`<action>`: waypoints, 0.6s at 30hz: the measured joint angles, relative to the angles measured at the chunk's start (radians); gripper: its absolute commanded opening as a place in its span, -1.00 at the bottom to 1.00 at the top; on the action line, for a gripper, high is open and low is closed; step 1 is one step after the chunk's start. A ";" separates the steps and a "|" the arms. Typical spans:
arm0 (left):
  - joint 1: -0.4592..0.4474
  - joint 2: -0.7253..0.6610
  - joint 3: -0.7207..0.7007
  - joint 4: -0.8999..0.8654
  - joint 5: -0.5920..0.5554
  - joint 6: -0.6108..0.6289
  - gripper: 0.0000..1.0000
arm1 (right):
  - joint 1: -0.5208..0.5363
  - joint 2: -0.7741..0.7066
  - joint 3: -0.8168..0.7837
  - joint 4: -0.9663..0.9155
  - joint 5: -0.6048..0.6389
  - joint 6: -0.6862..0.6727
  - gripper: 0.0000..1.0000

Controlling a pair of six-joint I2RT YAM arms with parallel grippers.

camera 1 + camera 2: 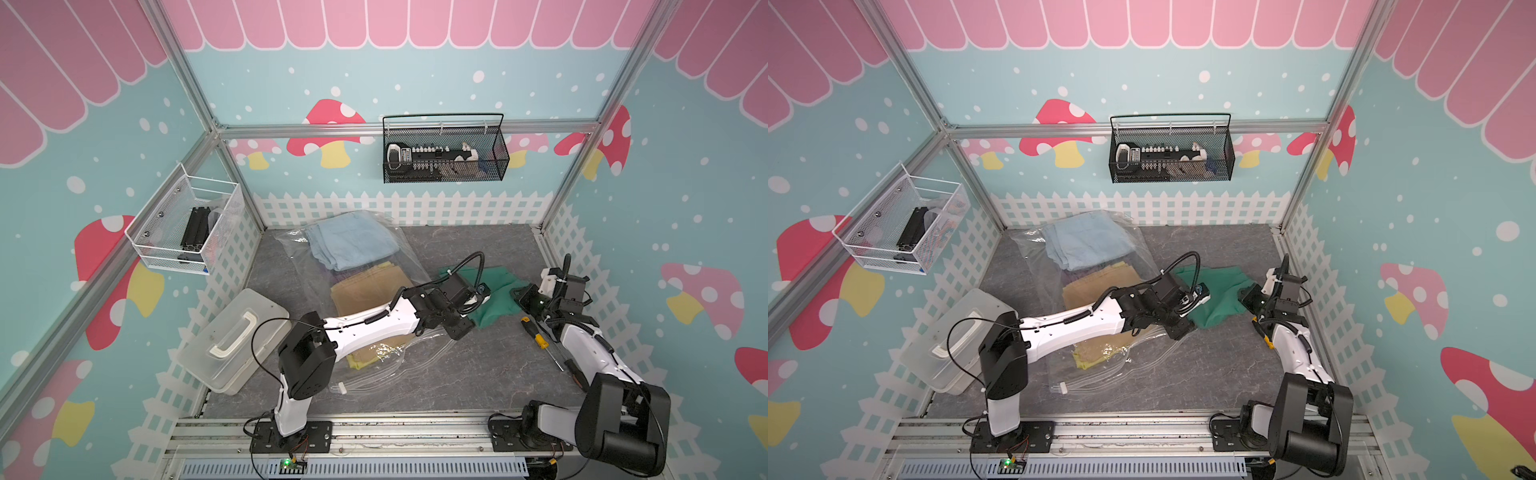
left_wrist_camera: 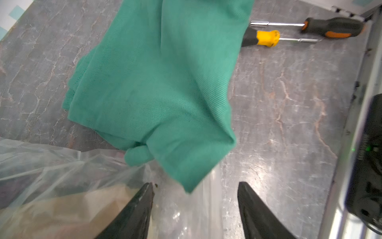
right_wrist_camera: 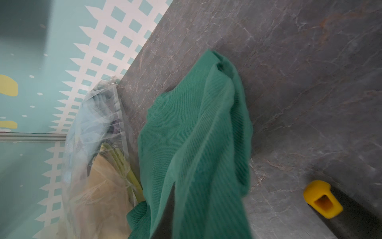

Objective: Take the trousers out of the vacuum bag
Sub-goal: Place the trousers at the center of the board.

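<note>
Gaping wide, the left gripper (image 2: 195, 184) holds nothing above the edge of the bag (image 1: 409, 259). The right gripper (image 1: 523, 295) is clamped on the green trousers (image 1: 496, 282), out on the table (image 1: 478, 374) at the bag's three o'clock. Inside the bag sit blue trousers (image 1: 351, 241), tan trousers (image 1: 365, 291) and yellow trousers (image 1: 357, 362), blue toward twelve, yellow toward six.

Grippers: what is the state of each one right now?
Left gripper: open, holding nothing.
Right gripper: shut on the dark green trousers.
</note>
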 measured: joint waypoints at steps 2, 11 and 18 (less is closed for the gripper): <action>0.000 -0.040 -0.040 0.003 0.020 -0.027 0.40 | -0.003 -0.005 -0.023 0.003 0.002 0.000 -0.95; 0.000 -0.145 -0.213 0.023 0.038 -0.161 0.41 | -0.017 -0.084 -0.130 0.009 0.031 -0.010 -0.64; 0.000 -0.287 -0.335 0.040 -0.013 -0.245 0.43 | -0.024 -0.122 -0.140 -0.071 0.080 -0.053 -0.11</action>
